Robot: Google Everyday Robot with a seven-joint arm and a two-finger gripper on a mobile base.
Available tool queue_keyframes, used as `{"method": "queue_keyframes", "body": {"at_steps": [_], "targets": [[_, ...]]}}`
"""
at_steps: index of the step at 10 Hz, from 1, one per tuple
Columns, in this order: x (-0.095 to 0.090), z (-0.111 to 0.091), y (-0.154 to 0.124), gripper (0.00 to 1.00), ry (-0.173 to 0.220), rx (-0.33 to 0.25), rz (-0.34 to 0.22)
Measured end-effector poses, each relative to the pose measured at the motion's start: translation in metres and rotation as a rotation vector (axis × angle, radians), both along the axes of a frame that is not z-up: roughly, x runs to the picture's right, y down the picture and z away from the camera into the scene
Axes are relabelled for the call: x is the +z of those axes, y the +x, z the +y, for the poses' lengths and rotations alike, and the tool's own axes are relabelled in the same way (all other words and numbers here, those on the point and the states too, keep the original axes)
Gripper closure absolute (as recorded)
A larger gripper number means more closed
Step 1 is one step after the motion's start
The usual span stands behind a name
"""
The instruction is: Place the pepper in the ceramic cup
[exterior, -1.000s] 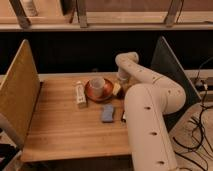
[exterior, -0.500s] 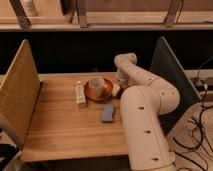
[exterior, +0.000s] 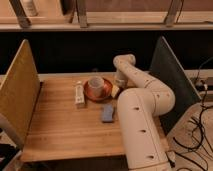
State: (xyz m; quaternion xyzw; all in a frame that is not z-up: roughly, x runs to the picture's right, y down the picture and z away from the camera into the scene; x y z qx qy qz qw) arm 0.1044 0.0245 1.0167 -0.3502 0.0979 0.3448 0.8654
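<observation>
The small, dark red pepper cannot be made out anywhere in the camera view. It may be hidden under the wrist or inside the cup, and which of these cannot be told. The robot's two-finger gripper [exterior: 117,88] hangs low over the back right part of the light wooden slatted table [exterior: 65,125], just beside the right edge of the reddish-brown round saucer [exterior: 87,92]. Whether it is clenched on something or released cannot be told, since the pale wrist covers its tip. A small yellowish patch shows right at that tip, too blurred to name. The small pale whitish-pink ceramic cup [exterior: 96,84] stands upright on the saucer with its wide mouth facing up, just left of the gripper and seemingly apart from it. Its inside looks pale, and no contents can be made out. A white rectangular carton [exterior: 79,94] sits just left of the saucer, close to its rim. A flat blue-grey rectangular pad [exterior: 107,113] lies on the boards nearer the camera, in front of the saucer and right beside the arm. The bulky white arm [exterior: 145,115] rises from the lower right, bends at a high elbow behind the cup and comes down to the gripper. A yellowish board [exterior: 20,90] walls the table's left side and a dark grey panel [exterior: 167,75] its right — black cables [exterior: 200,130] trail on the floor beyond.
</observation>
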Motion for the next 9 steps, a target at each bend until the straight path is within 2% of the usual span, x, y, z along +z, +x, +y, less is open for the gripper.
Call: {"method": "queue_keyframes", "body": {"at_steps": [2,6,7,9], "targets": [[0.003,-0.006,0.004,0.58,0.010,0.008,0.005],[-0.002,-0.028,0.016,0.95,0.051,0.061,0.012],[-0.005,-0.035,0.024,0.99,0.063,0.079,0.019],[-0.012,-0.057,0.049,1.00,0.108,0.135,0.045]]}}
